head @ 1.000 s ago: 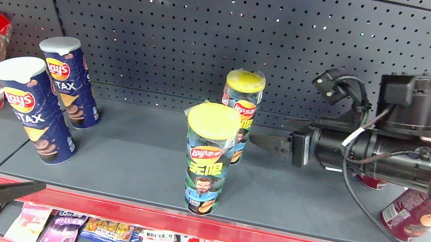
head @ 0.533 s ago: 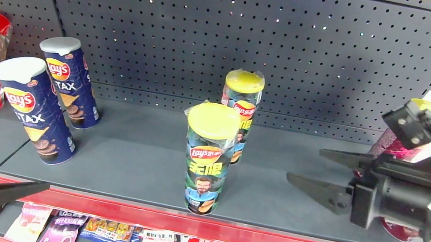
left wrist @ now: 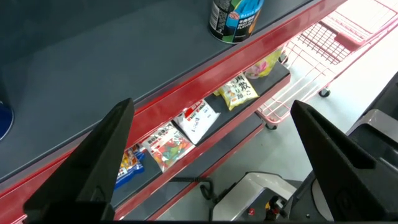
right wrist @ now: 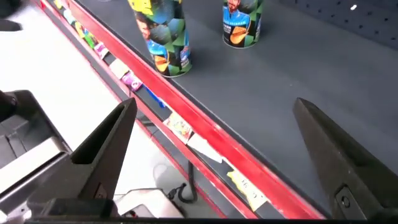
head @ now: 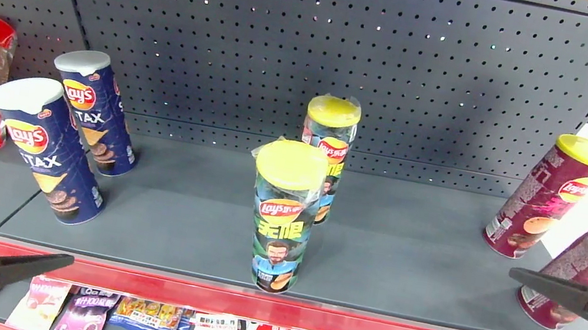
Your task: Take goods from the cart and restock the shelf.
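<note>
Both jaws wide open, gripping nothing — right gripper low at 4 o'clock before the shelf lip, left gripper at 8. Cart at 5 o'clock in the head view, below the shelf's right end — nearer the right arm, probably; goods inside hidden. Front green can upright at centre.

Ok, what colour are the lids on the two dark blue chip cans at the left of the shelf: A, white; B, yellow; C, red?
A: the front blue can and the rear blue can both carry white lids.
</note>
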Tool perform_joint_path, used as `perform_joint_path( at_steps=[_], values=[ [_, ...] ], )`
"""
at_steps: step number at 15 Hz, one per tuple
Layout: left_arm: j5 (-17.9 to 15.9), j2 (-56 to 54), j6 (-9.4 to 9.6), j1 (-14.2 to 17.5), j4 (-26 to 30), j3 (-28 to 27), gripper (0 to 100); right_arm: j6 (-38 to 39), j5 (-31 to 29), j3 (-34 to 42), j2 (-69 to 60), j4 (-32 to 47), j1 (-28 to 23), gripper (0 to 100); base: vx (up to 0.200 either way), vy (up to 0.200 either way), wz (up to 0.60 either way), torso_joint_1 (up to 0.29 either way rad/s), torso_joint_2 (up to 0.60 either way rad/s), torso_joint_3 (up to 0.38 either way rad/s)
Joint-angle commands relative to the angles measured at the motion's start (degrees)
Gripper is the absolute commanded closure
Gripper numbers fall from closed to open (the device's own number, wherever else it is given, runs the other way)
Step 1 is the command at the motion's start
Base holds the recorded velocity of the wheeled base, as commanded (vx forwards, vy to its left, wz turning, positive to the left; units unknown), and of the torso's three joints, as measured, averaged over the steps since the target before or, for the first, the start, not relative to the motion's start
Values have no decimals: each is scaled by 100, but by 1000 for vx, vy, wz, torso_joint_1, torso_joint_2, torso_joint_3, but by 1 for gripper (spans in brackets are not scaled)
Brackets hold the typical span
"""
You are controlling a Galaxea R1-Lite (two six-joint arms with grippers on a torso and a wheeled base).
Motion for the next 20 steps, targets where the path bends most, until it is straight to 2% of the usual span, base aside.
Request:
perform_joint_path(
  at_steps=[1,6,10,11,15,16,17,20],
  values=[
    [-6,19,-1,0,-3,10,0,-1,-3,281,-608,7,3,0,0,0,0,0,0,0],
    [21,142,17,0,-12,-8,0,8,-135,949,-1540,95,-120,0,0,0,0,0,0,0],
    [56,203,17,0,-12,-8,0,16,-250,896,-2709,1378,-612,0,0,0,0,0,0,0],
    [73,203,17,0,-12,-8,0,16,-241,817,-3140,1941,-938,0,0,0,0,0,0,0],
    [135,370,26,0,-21,-60,0,25,-241,773,-3781,2609,-1658,0,0,0,0,0,0,0],
    [205,520,96,0,-73,-122,0,25,-241,773,-3825,2661,-1755,0,0,0,0,0,0,0],
    [284,748,316,0,-100,-280,0,25,-241,773,-3852,2661,-1825,0,0,0,0,0,0,0],
    [319,1232,412,-9,-108,-500,0,16,-241,747,-3860,2661,-1904,0,0,0,0,0,0,0]
  ],
)
